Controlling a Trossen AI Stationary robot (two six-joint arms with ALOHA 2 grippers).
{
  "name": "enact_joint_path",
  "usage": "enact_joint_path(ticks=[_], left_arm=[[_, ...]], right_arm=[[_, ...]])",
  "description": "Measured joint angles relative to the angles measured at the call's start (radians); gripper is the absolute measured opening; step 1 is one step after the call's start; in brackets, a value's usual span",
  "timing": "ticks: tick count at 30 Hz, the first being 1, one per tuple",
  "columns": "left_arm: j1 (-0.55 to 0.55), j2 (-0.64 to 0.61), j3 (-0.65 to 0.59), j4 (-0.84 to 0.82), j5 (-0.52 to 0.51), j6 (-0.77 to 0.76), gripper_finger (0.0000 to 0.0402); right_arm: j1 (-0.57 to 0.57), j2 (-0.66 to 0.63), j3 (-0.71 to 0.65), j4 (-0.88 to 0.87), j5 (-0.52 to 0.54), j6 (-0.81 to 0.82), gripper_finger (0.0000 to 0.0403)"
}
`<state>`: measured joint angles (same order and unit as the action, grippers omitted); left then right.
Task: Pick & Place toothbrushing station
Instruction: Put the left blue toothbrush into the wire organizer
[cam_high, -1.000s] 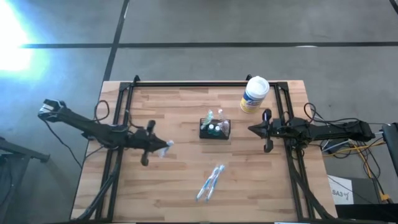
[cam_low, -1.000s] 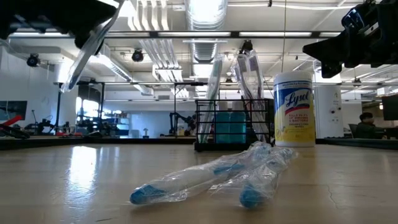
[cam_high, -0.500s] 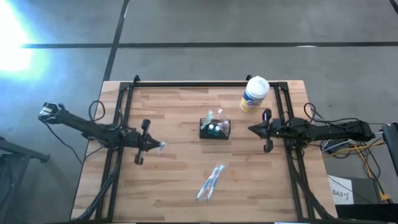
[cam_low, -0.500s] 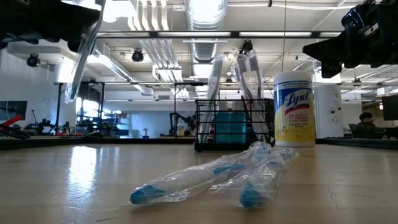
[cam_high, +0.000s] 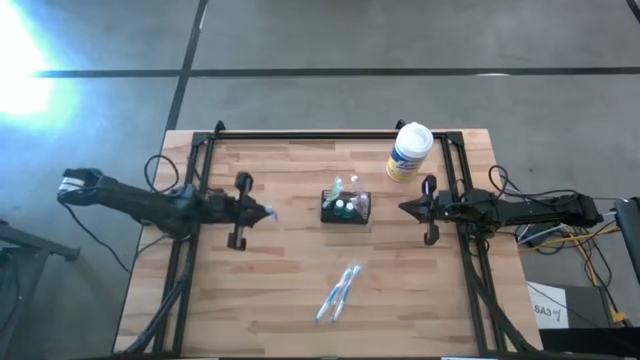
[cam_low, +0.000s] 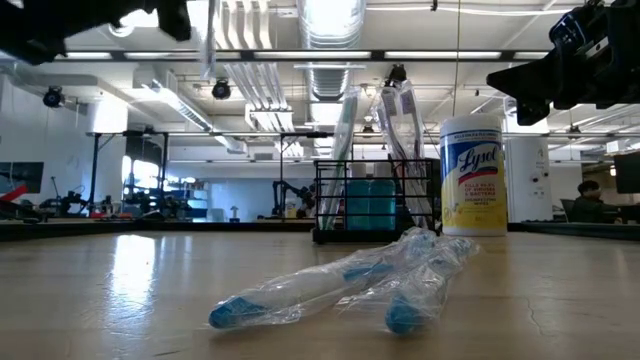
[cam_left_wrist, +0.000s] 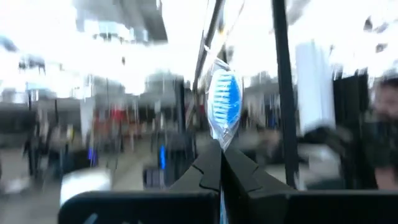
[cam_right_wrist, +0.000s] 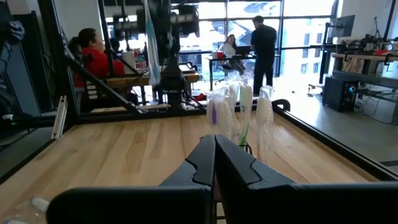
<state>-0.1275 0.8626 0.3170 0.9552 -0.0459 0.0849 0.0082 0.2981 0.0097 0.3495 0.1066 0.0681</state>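
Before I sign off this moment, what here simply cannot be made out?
- Left wrist view: the small black wire-mesh caddy is out of frame.
- Low view: the top edge cuts off the left pincer, so its grip on the wrapped blue-bristled toothbrush is unseen there.
- High view: too small to count the caddy's wrapped toothbrushes.

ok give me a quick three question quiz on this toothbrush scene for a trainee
1. True or false: the left gripper is shut on a wrapped toothbrush.
2. What stands on the table nearest the white canister? A) the black mesh caddy B) the two wrapped toothbrushes lying loose
3. Fill in: the right gripper, right of the caddy, is shut and holds ____.

Key: 1 true; 2 A; 3 nothing
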Motion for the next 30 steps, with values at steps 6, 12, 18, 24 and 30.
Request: enact_joint_path(ticks=[6,12,18,24,30], left_arm=[[0.084,0.19,0.167,0.001,0.104,-0.004,0.0001],[0.169,0.405,0.311,0.023,0.328,0.01,0.0001],[0.23,0.588,0.434,0.024,0.339,-0.009,0.0001],[0.269,0.716,0.467,0.1,0.334,-0.003,0.0001],[0.321,0.769,0.449,0.144,0.317,-0.018,0.0001]], right_arm=[[0.0,0.0,0.0,0.0,0.0,0.0,0.0008],[0.0,0.0,0.0,-0.001,0.0,0.0,0.0008],[0.0,0.006,0.0,-0.002,0.0,-0.001,0.0008],[0.0,0.007,0.0,-0.004,0.0,-0.001,0.0008],[0.0,0.01,0.0,-0.011,-0.001,-0.001,0.0008]])
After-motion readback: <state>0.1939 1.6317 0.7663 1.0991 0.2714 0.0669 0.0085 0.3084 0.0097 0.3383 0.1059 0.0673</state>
